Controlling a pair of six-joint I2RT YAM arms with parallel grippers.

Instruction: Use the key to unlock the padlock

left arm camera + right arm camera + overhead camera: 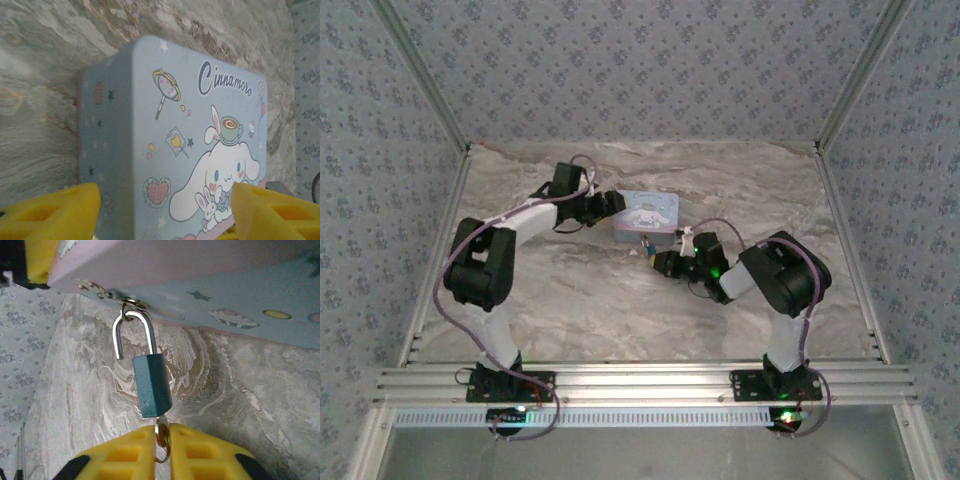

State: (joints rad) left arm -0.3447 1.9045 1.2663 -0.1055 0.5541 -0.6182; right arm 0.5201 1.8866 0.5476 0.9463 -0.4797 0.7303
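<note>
Flower-print walls (640, 70) close in a marble-look table (620, 310), and the work sits mid-table at the tin (175, 125).

The left gripper (608, 205) is closing across the tin, one yellow pad on each side, to brace the box. The padlock (152, 385) hangs from a small hasp ring (132, 303) on the tin's edge, just above the table. The key (161, 437) is in the bottom of the lock body, and the right gripper (161, 455) is closed on its head, pads nearly together with only the ring of the key peeping between them.

The shackle (135, 325) tells the stage. One leg goes into the blue body; the other ends in the open air beside it. So the lock looks sprung already, and I judge the step to be finishing the turn and confirming the release.

To do it well:
- Line the wrist up with the lock body, so the thin key twists and does not bend.
- Turn about the key's own axis; a sideways drag would swing the hanging lock on its ring and cock the key in the slot.
- Have the left grip hold the tin firm, as any shift moves the ring and the lock with it.
- A gentle pull along the body should show whether the free leg is fully clear.

The key is tiny, so too light a pinch risks slipping off its head.
</note>
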